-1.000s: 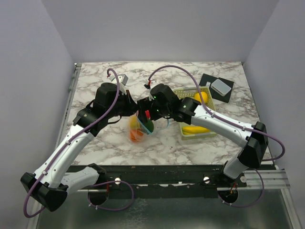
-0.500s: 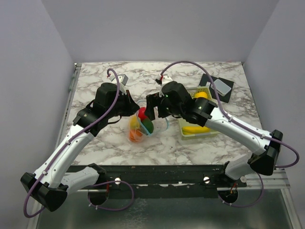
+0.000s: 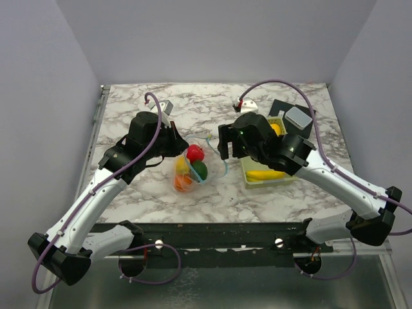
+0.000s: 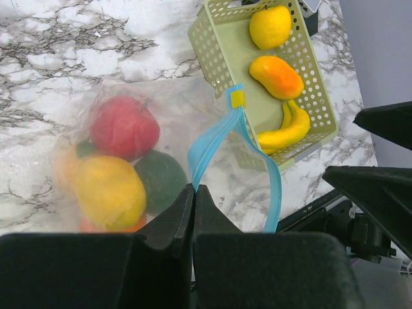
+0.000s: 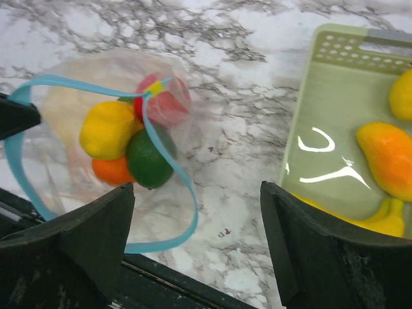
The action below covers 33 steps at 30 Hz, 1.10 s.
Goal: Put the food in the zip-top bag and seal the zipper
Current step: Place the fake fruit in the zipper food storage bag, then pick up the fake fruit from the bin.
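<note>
Holds the zipper (image 4: 205, 143) of the zip-top bag (image 4: 168, 102) in the left pincer (image 4: 194, 190), pressed together on it, propping the mouth open on the worktop (image 3: 129, 103), with the right pincer (image 5: 196, 193) spread, empty, between bagged food (image 5: 147, 158) and basket (image 5: 302, 129).

Slumped clear zip-top bag (image 4: 174, 96), blue zipper (image 4: 214, 137) agape, red, green, yellow, orange food (image 5: 108, 129) inside.

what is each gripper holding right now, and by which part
The left gripper is shut on the clear floppy zip-top bag, pinching its light blue zipper strip at the mouth. The open right gripper holds nothing.
</note>
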Each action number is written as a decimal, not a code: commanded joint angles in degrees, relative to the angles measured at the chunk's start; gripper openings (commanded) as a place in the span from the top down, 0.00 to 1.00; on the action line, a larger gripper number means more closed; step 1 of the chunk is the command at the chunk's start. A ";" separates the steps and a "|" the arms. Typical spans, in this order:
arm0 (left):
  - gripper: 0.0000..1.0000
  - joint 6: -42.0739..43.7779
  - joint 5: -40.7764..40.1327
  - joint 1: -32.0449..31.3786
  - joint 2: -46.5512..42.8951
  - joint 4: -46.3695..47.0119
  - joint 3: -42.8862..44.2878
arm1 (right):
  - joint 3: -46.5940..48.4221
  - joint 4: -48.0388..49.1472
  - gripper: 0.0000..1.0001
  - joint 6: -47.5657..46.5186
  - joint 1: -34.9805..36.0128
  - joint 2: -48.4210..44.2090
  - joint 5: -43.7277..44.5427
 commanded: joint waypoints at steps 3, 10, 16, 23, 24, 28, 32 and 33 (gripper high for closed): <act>1.00 0.97 0.54 0.11 0.00 0.75 1.35 | -3.08 -8.90 0.16 1.99 -2.36 -3.27 8.99; 1.00 1.10 0.63 0.11 0.15 0.75 1.09 | -6.96 -12.03 0.16 2.25 -7.45 -4.69 11.49; 1.00 1.25 0.74 0.11 -0.32 0.65 0.91 | -11.26 -10.16 0.15 0.22 -14.26 -3.89 10.21; 1.00 1.26 0.80 0.13 -0.60 0.57 0.73 | -14.26 -7.17 0.15 -1.61 -19.27 0.90 10.51; 1.00 1.20 0.85 0.09 -0.68 0.57 0.69 | -14.53 -6.52 0.14 -2.15 -20.13 1.67 10.05; 1.00 1.30 0.87 0.11 -0.82 0.51 0.56 | -14.71 -4.02 0.14 -4.75 -23.00 5.54 7.77; 1.00 1.43 0.85 0.11 -1.04 0.42 0.55 | -13.65 -2.97 0.13 -6.20 -25.67 10.37 8.00; 1.00 1.42 0.78 0.11 -1.07 0.42 0.63 | -13.24 -2.81 0.13 -6.49 -26.07 11.46 8.01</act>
